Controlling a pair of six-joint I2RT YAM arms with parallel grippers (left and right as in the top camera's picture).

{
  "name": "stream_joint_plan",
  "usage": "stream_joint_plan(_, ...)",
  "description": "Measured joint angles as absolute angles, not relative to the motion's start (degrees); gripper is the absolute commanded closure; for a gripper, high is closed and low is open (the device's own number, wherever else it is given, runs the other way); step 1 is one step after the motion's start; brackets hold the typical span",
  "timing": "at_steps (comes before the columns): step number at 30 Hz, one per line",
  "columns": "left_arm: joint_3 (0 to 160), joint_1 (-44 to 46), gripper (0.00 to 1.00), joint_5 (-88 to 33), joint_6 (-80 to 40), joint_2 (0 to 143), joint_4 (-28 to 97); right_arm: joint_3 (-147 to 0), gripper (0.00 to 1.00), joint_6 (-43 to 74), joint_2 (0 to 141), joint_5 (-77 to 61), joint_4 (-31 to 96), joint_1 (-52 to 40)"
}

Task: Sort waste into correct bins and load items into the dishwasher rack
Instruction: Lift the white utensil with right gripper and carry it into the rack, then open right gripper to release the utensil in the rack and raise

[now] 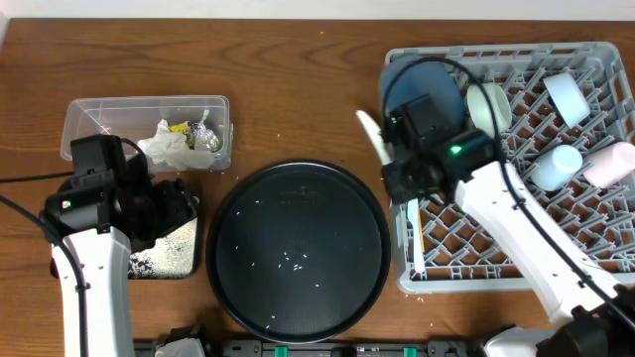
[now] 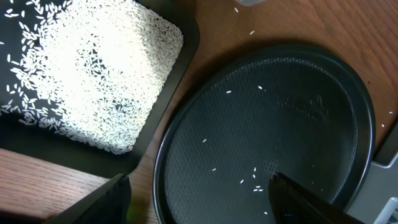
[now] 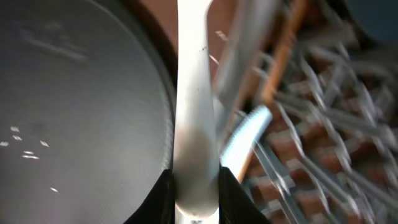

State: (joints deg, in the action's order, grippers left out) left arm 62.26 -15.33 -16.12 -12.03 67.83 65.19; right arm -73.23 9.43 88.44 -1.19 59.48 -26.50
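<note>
My right gripper (image 3: 196, 194) is shut on the handle of a white plastic utensil (image 3: 194, 106). It holds the white plastic utensil (image 1: 372, 139) over the gap between the round black tray (image 1: 298, 253) and the left rim of the dishwasher rack (image 1: 605, 260). My left gripper (image 2: 199, 200) hangs open and empty to the left of the round tray (image 2: 267, 118), above the shallow black tray (image 2: 180, 68) heaped with rice grains (image 2: 93, 68). The clear tub (image 1: 89, 111) holds white tissue (image 1: 167, 147) and foil wrappers (image 1: 203, 137).
In the rack stand a dark-blue plate (image 1: 437, 79), a pale bowl (image 1: 488, 104), white cups (image 1: 566, 94) and a pink cup (image 1: 610, 164). Another white utensil (image 3: 245, 134) and a chopstick (image 3: 283, 50) lie along its left side. Loose grains (image 1: 293, 260) dot the round tray.
</note>
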Motion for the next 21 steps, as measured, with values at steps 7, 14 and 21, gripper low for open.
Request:
stream_joint_plan(7,62.26,-15.33,0.28,-16.12,-12.03,67.83,65.19,-73.21,0.87,12.88,88.36,0.97,64.45,-24.45)
stream_joint_plan(14,62.26,-15.33,0.28,-16.1,-12.03,67.83,65.19,-73.21,0.87,15.59,88.33,2.55,67.22,-24.45)
stream_joint_plan(21,62.26,-15.33,0.28,-16.1,-12.03,67.83,65.19,-73.21,0.87,16.53,88.33,3.49,67.64,-24.47)
